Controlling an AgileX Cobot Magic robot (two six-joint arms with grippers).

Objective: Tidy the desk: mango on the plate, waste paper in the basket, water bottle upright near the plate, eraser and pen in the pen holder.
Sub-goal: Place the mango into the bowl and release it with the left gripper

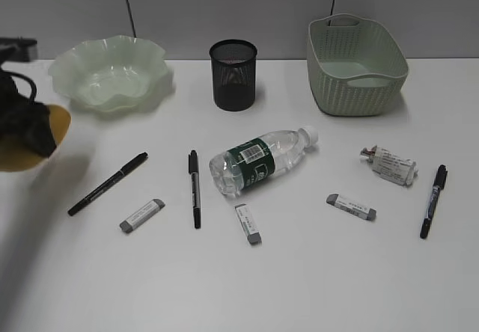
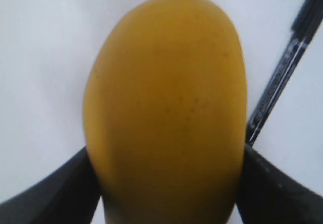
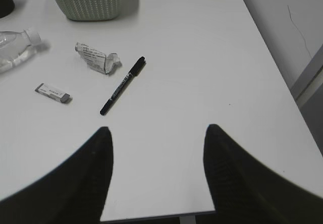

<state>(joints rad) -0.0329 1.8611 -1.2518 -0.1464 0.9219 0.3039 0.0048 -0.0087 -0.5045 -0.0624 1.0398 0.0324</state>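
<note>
- Your left gripper has the mango between its two dark fingers, one on each side of the fruit. In the exterior view the mango looks lifted above the desk at the far left, so I judge it is pinched and carried.
- Beside the mango, the left wrist view shows one pen lying on the desk below.
- Your right gripper is spread and empty. It hangs over the right part of the desk, well apart from another pen, the waste paper and an eraser.
- The step in hand is the mango – it must go to the plate, which stands near, behind the left arm. The next move calls for carrying the fruit over the wavy rim and lowering it gently before the fingers let go, because it can roll.
- The plate looks empty. The basket shows nothing inside. The pen holder – I cannot see its bottom.
- The water bottle lies on its side in the middle.
</note>
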